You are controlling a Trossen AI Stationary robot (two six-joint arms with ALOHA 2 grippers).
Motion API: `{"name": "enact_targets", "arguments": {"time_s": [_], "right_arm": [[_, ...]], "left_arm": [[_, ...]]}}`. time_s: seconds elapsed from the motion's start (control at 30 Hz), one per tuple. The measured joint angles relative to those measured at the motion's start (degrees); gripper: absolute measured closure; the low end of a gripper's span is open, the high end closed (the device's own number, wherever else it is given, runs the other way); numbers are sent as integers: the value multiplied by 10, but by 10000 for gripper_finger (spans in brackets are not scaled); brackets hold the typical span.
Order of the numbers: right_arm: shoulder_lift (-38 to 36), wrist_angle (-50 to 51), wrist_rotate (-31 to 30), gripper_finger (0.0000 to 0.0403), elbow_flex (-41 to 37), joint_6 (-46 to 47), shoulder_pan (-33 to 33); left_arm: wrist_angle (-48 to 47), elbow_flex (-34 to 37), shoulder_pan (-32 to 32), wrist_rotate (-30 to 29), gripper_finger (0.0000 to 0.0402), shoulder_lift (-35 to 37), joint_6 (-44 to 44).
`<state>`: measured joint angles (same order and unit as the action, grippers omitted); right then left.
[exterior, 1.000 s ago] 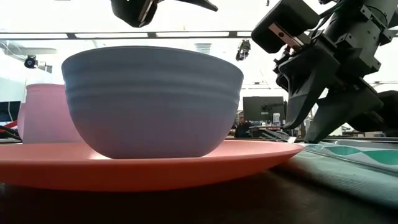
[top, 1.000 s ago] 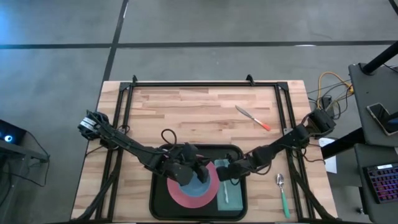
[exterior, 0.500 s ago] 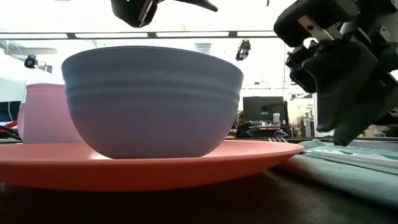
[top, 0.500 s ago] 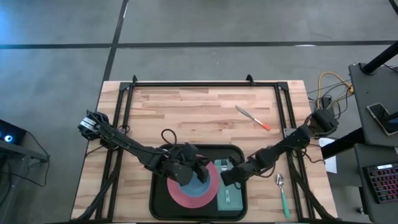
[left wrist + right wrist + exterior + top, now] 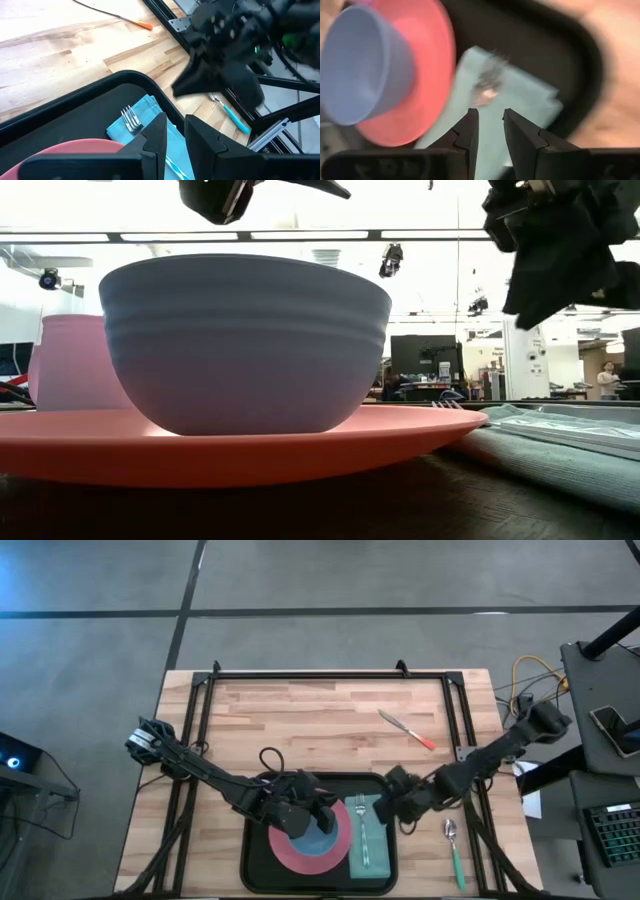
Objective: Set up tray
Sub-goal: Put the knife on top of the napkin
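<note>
A: Where does the left arm sit?
B: It reaches in low from the counter's (image 5: pixel 300 715) left edge; the left pincer (image 5: pixel 318 808) hangs over the blue bowl (image 5: pixel 318 838) on the pink round plate (image 5: pixel 285 852). Its fingers (image 5: pixel 156 134) stand a narrow gap apart, holding nothing.

A: And the right arm?
B: It stretches in from the right; the right pincer (image 5: pixel 388 808) hovers at the right rim of the large flat black rectangular tray (image 5: pixel 258 858), near the counter's front edge. Its fingers (image 5: pixel 469 127) are slightly parted and empty, above the teal folded napkin (image 5: pixel 368 840) carrying a silver fork (image 5: pixel 364 830).

A: Anything outside the tray?
B: A green-handled spoon (image 5: pixel 455 850) to its right, an orange-handled knife (image 5: pixel 405 729) farther back.
</note>
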<state>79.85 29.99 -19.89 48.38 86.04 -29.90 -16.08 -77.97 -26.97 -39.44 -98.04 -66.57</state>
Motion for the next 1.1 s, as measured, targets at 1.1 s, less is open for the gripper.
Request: {"name": "enact_targets", "arguments": {"time_s": [1.1], "right_arm": [[41,266,75,194,8,-601,457]], "left_arm": [[5,0,1,3,352,0,0]]}}
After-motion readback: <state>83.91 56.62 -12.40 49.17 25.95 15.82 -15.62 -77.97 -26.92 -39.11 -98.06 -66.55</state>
